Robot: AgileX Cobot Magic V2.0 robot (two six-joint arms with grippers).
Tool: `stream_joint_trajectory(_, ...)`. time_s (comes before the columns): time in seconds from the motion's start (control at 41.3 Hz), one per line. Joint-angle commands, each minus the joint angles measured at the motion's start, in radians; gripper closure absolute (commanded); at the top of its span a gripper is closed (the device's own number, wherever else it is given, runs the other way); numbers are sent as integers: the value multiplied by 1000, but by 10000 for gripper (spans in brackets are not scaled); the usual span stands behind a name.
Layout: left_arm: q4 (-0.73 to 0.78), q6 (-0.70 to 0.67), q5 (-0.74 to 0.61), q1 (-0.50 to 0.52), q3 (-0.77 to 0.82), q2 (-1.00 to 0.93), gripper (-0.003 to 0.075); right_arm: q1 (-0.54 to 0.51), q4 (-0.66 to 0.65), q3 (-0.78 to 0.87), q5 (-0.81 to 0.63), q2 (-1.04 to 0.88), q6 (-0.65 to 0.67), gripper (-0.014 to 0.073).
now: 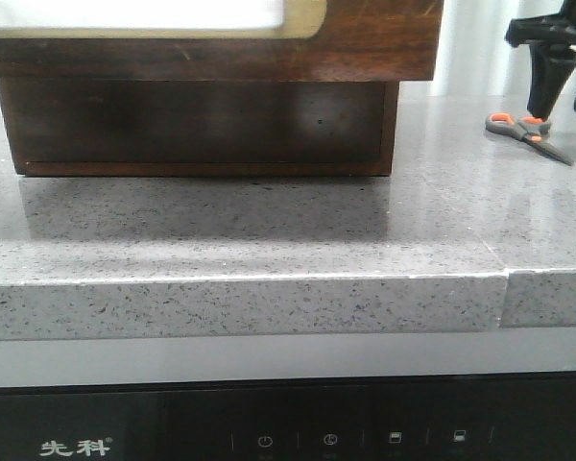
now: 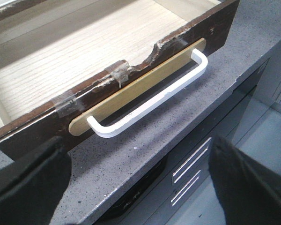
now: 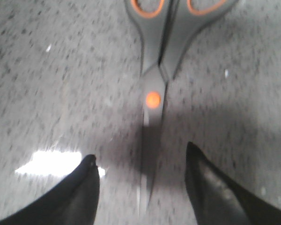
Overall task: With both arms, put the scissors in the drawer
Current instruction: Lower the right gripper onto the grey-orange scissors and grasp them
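Observation:
The scissors (image 1: 520, 127) lie flat on the grey counter at the far right, with orange-lined loops and dark blades. In the right wrist view the scissors (image 3: 155, 70) lie with their blades pointing between my fingers. My right gripper (image 1: 563, 106) hangs just above them, open and empty, and it also shows in the right wrist view (image 3: 141, 154). The drawer (image 2: 187, 44) stands pulled open and shows a pale wooden inside, a notched top edge and a white handle (image 2: 150, 101). My left gripper (image 2: 138, 150) is open and empty just in front of the handle, and it is out of the front view.
The dark brown wooden cabinet (image 1: 202, 120) takes up the left and middle of the counter. The counter's front edge (image 1: 269, 288) runs below it, and a dark appliance panel (image 1: 288, 432) sits under the counter. Grey fronts with metal strips (image 2: 192, 164) lie below the counter edge.

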Motion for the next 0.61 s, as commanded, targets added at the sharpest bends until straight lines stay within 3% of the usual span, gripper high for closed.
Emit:
stream_joint_trajectory(0.0,-3,-11,-74,-6,-34,11,133,-6,8,-102,5,-3,-6,173)
stream_joint_trajectory(0.29,-3,-11,-74,-6,-34,11,134,-6,8,-177,1,73,-6,176)
stream_joint_trajectory(0.581,-3,-11,-74,-6,-34,11,134,-6,8,-177,7,109,-6,255)
